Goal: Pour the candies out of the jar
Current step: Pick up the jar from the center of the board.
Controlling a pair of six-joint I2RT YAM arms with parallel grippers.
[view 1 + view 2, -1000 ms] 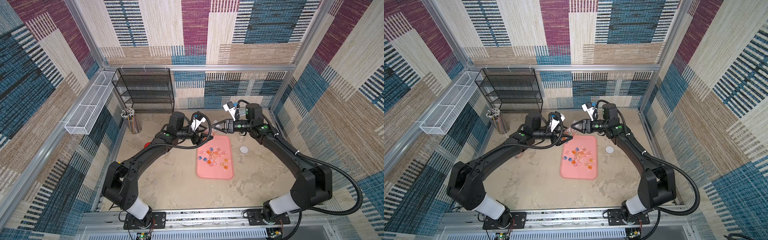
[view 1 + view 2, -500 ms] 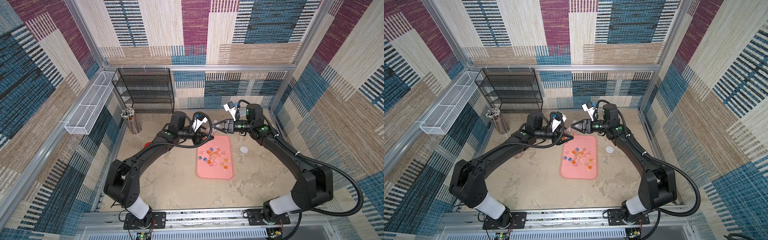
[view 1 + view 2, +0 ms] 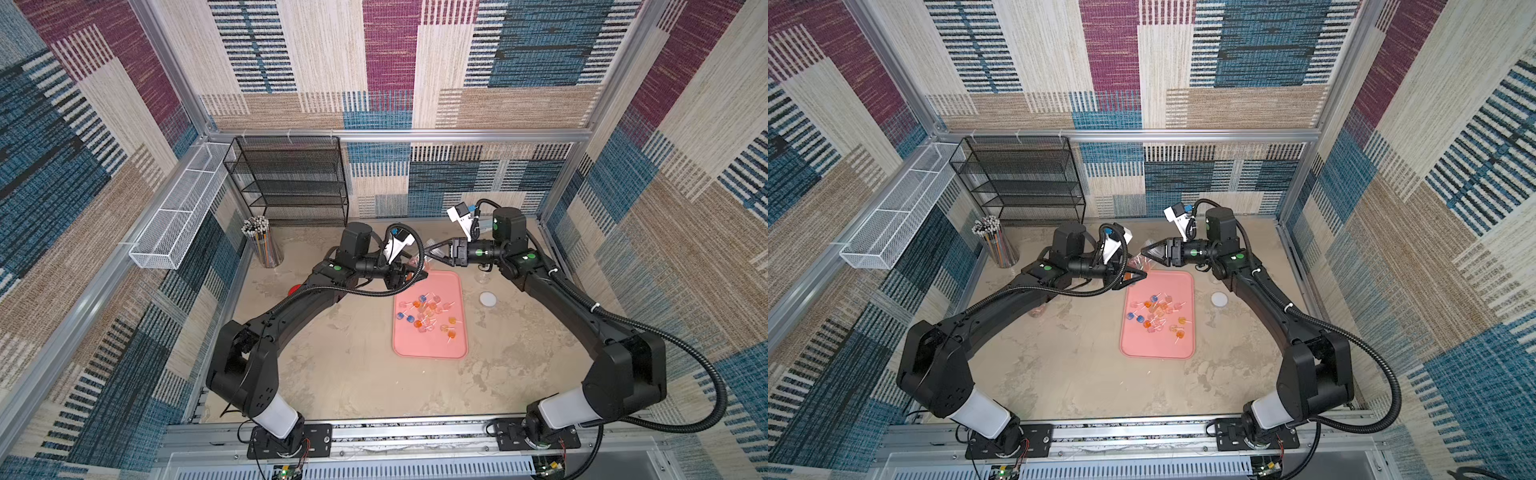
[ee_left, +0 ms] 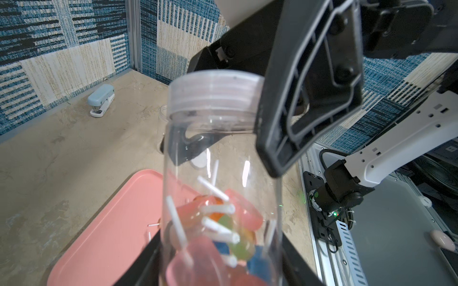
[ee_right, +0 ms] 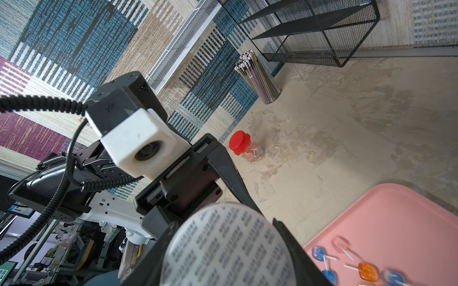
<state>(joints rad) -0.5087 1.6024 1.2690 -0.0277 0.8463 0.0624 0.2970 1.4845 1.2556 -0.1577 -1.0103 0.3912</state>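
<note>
Uncapping in hand: left fingers (image 4: pixel 141 267) clamp the jar (image 4: pixel 223 153) above the pink tray's (image 4: pixel 99 235) far end, right fingers (image 4: pixel 275 111) pinch its lid (image 4: pixel 213 91). Candies (image 4: pixel 223 222) sit inside. Next, I judge: twist lid free, then tip.

Beige table (image 3: pixel 353 374) w/ pink tray (image 3: pixel 428 349) mid; white lid (image 3: pixel 488 299) beside; pencil cup (image 3: pixel 266 249), mesh rack (image 3: pixel 291 183) at back; red-cap jar (image 5: pixel 244 146).

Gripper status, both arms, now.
left gripper: closed on the jar, candies inside it.
right gripper: closed on the lid of that jar.
</note>
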